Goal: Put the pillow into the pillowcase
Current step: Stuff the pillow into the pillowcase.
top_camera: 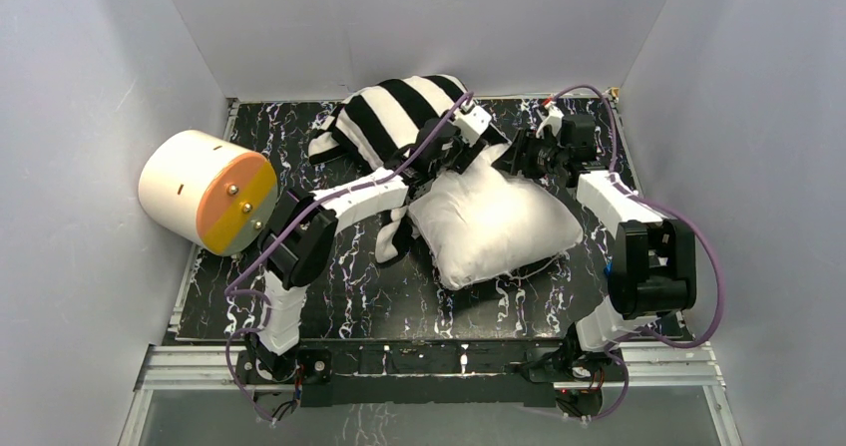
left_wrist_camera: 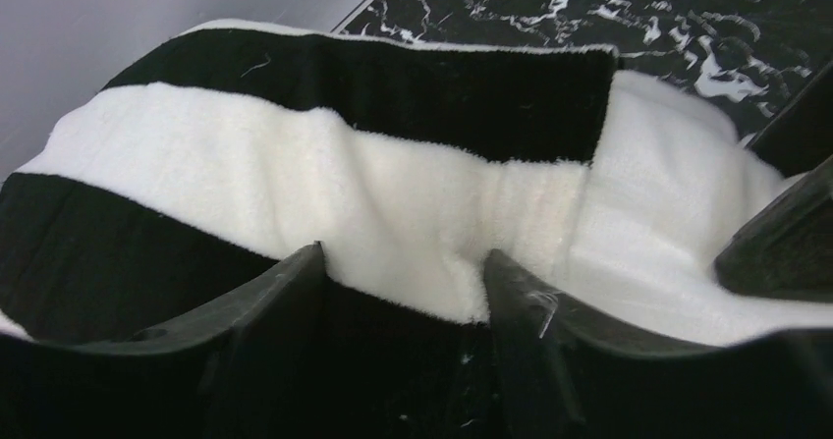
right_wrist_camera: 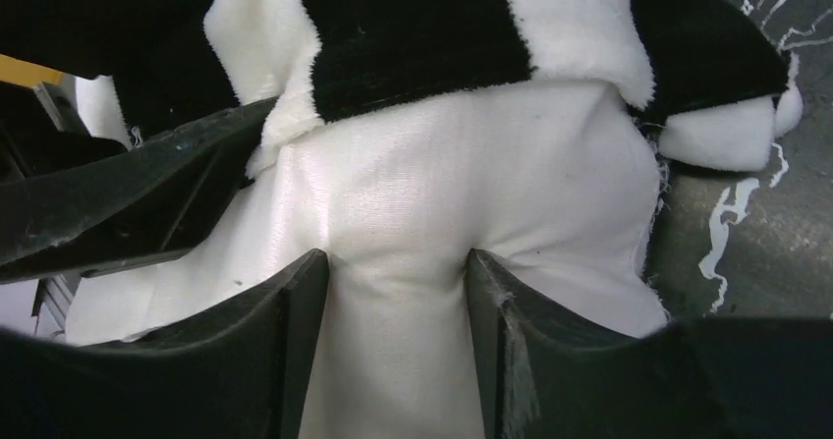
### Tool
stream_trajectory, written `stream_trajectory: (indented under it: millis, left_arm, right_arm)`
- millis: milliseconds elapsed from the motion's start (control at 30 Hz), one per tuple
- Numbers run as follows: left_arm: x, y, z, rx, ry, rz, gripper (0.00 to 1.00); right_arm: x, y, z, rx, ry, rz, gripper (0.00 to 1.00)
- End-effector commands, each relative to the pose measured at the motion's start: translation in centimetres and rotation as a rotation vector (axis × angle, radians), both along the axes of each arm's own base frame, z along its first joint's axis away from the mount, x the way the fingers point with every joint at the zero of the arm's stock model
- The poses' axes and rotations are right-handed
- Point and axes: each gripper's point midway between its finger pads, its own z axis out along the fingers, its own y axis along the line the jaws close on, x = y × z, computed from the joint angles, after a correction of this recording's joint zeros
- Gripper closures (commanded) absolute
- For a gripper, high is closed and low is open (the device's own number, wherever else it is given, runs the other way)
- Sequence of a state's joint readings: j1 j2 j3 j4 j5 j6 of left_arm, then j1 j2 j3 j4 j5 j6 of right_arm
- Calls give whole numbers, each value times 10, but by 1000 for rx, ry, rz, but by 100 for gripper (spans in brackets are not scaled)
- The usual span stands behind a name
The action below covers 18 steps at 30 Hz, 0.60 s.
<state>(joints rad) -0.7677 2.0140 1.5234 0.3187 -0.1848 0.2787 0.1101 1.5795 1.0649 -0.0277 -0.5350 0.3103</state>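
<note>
The white pillow (top_camera: pixel 499 222) lies mid-table, its far end tucked under the black-and-white striped pillowcase (top_camera: pixel 394 107) bunched at the back. My left gripper (left_wrist_camera: pixel 403 262) stands open at the case's mouth edge, and striped cloth (left_wrist_camera: pixel 295 174) fills the gap between its fingers. Bare pillow (left_wrist_camera: pixel 668 203) shows just right of that edge. My right gripper (right_wrist_camera: pixel 398 262) is closing on a fold of the pillow (right_wrist_camera: pixel 442 184), whose fabric dents at both fingertips, just below the pillowcase hem (right_wrist_camera: pixel 413 36). From above, the two grippers (top_camera: pixel 469 132) (top_camera: pixel 509 157) sit close together at the pillow's far end.
A cream cylinder with an orange face (top_camera: pixel 205 192) lies at the left table edge against the wall. Grey walls close in the left, back and right sides. Bare marbled tabletop (top_camera: pixel 349 296) shows in front of the pillow. The left arm's fingers (right_wrist_camera: pixel 128 193) crowd the right wrist view.
</note>
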Motion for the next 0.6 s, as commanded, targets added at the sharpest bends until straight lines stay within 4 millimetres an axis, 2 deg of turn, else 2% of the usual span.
stream_trajectory:
  millis: [0,67,100,133,267,367,400,467,500,567]
  left_arm:
    - [2,-29,35,-46,-63,-122,53]
    - [-2,-38,39,-50,-58,-160,83]
    - [-10,-44,47,-56,-66,-189,94]
    - [-19,-51,54,-65,-76,-220,100]
    - [-83,-89,104,-215,-44,-421,100]
    - [-134,-110,122,-368,49,-556,100]
    - [-145,-113,119,-387,81,-569,100]
    - [-156,-111,108,-388,119,-548,100]
    - [-155,-106,104,-386,115,-517,100]
    - [-140,-87,94,-349,79,-395,100]
  right_arm:
    - [2,18,16,108,-68,70,44]
    - [1,22,15,131,-66,79,51]
    - [2,23,16,141,-74,80,54]
    - [2,25,16,153,-74,79,56]
    - [5,34,19,214,-83,70,62]
    - [11,40,25,271,-97,35,69]
    - [13,41,27,288,-101,22,71]
    - [15,42,30,314,-110,2,72]
    - [15,42,32,317,-113,-1,72]
    - [13,41,33,308,-118,-2,72]
